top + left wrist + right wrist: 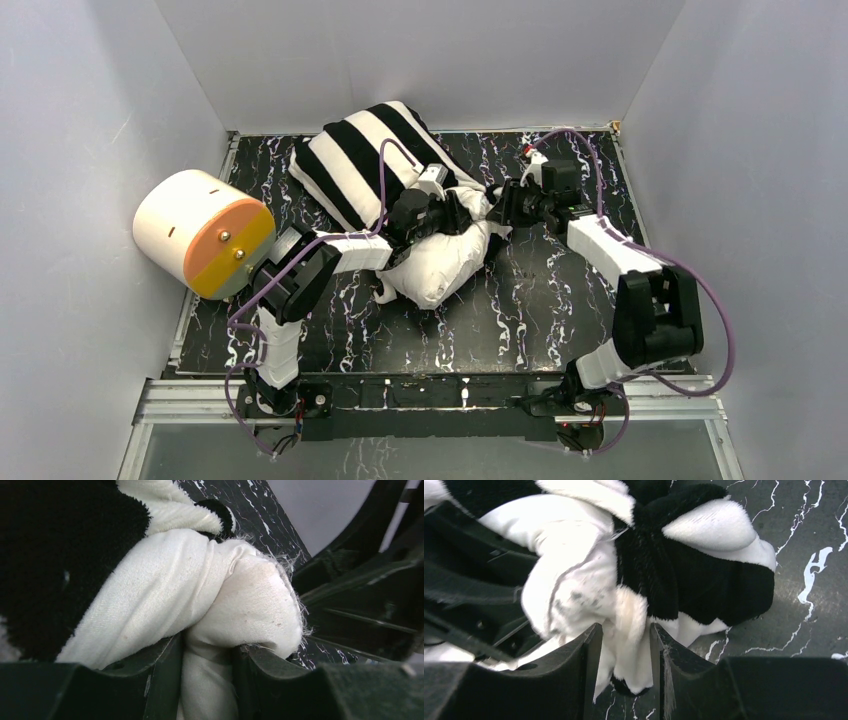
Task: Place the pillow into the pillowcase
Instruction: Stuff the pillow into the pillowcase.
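Note:
The white pillow (440, 265) lies mid-table, its far half inside the black-and-white striped pillowcase (365, 160). My left gripper (455, 212) is at the pillow's exposed top corner. In the left wrist view it (207, 655) is shut on a fold of the pillow (240, 600), with the pillowcase (50, 555) just behind. My right gripper (500, 205) faces it from the right. In the right wrist view its jaws (626, 640) stand apart, and a bunched edge of the pillowcase (704, 580) hangs loosely between them.
A cream cylinder with an orange face (200, 232) stands at the table's left edge beside the left arm. Grey walls close in the left, back and right sides. The black marbled tabletop (560, 300) shows in front of the pillow.

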